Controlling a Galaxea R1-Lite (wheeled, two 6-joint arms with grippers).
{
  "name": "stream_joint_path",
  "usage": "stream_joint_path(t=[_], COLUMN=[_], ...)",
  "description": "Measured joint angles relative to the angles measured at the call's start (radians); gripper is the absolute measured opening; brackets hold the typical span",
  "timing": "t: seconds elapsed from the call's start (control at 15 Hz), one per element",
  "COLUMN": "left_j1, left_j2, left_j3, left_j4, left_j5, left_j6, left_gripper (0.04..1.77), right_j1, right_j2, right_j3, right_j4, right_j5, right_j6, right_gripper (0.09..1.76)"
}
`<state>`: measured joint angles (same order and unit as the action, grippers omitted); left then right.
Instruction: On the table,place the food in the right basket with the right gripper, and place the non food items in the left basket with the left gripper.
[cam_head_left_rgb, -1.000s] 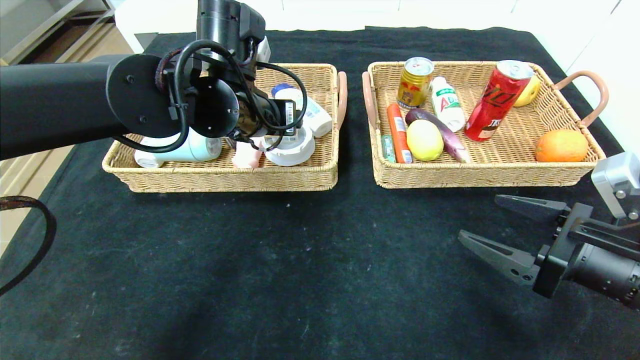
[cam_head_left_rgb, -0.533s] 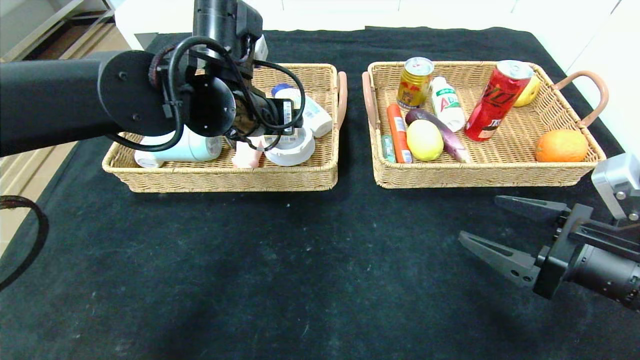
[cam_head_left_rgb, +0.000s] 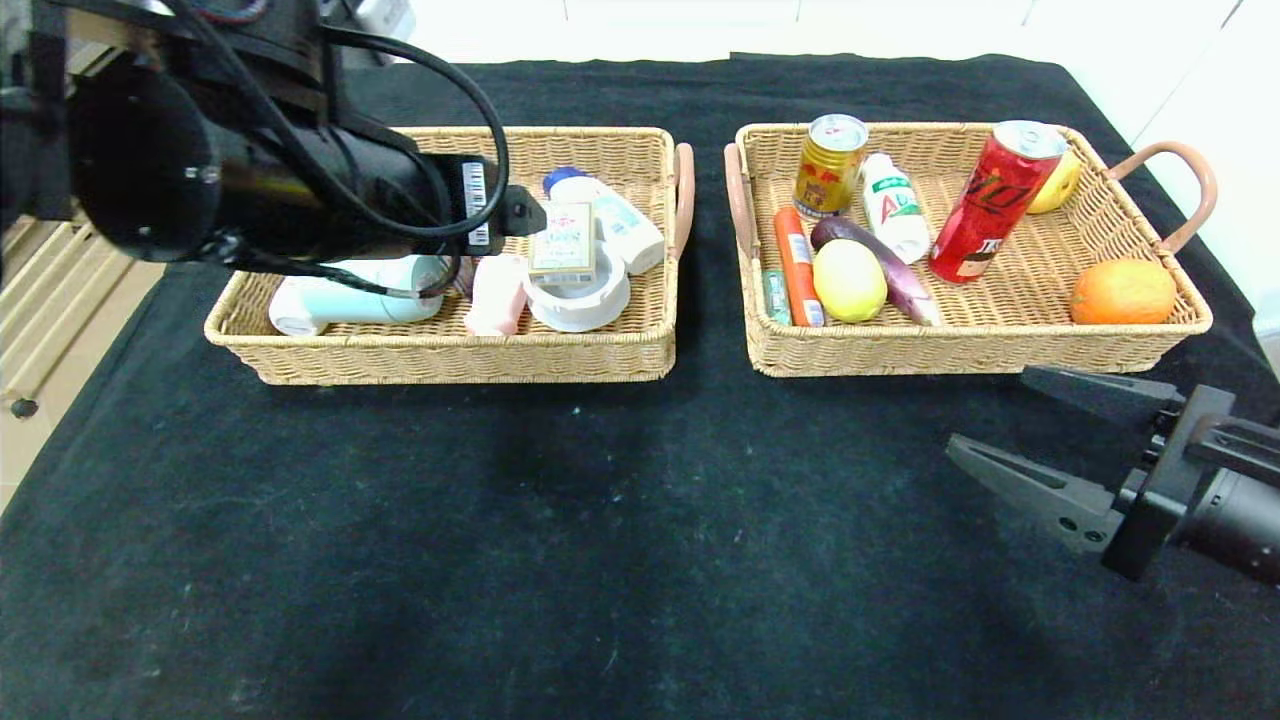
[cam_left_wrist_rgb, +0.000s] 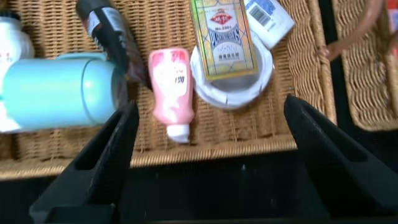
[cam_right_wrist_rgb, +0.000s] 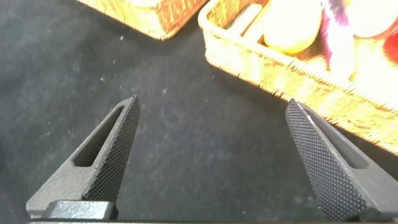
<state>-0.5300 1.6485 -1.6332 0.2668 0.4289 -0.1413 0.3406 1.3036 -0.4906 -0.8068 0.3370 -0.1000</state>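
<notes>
Our left gripper (cam_left_wrist_rgb: 208, 155), fingers spread and empty, has pulled back from the tan wicker left basket (cam_head_left_rgb: 450, 355), leaving the flat cream box (cam_head_left_rgb: 562, 238) on its white tub (cam_head_left_rgb: 580, 300); we see bare black cloth table (cam_head_left_rgb: 600, 550) before it, sorting apparently finished; right gripper (cam_head_left_rgb: 1040, 440) open nearby.

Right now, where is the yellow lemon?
In the head view, the lemon lies in the right basket, between the wrapped sausage and the purple eggplant.

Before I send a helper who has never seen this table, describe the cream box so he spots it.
Look in the left basket. The cream box lies flat across a white round tub, beside a pink tube. It is the only flat, printed rectangle there.
</notes>
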Motion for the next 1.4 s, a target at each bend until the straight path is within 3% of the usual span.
stream_joint_path(t=[0.33, 0.47, 0.67, 1.0, 1.2, 1.4], left_j1=[-0.054, -0.062, -0.049, 0.126, 0.252, 0.411], left_j2=[-0.249, -0.343, -0.480, -0.687, -0.823, -0.964], left_j3=[0.243, 0.323, 0.414, 0.533, 0.559, 0.549], left_j4=[-0.004, -0.005, 0.030, 0.072, 0.118, 0.230], left_j5=[0.001, 0.003, 0.000, -0.037, -0.201, -0.434], left_j6=[-0.005, -0.016, -0.009, 0.124, 0.163, 0.190], left_gripper=[1.70, 1.70, 1.70, 1.71, 1.71, 1.71], right_j1=[-0.054, -0.087, -0.151, -0.289, -0.370, -0.374], right_j2=[-0.055, -0.115, -0.264, -0.585, -0.743, -0.867], right_j3=[-0.007, -0.024, -0.088, -0.308, -0.436, -0.421], right_j4=[0.048, 0.166, 0.482, 1.109, 1.319, 1.385], right_j5=[-0.002, -0.002, -0.002, -0.005, -0.012, -0.057], right_j6=[0.003, 0.002, -0.001, -0.008, -0.033, -0.033], right_gripper=[1.71, 1.71, 1.71, 1.71, 1.71, 1.71])
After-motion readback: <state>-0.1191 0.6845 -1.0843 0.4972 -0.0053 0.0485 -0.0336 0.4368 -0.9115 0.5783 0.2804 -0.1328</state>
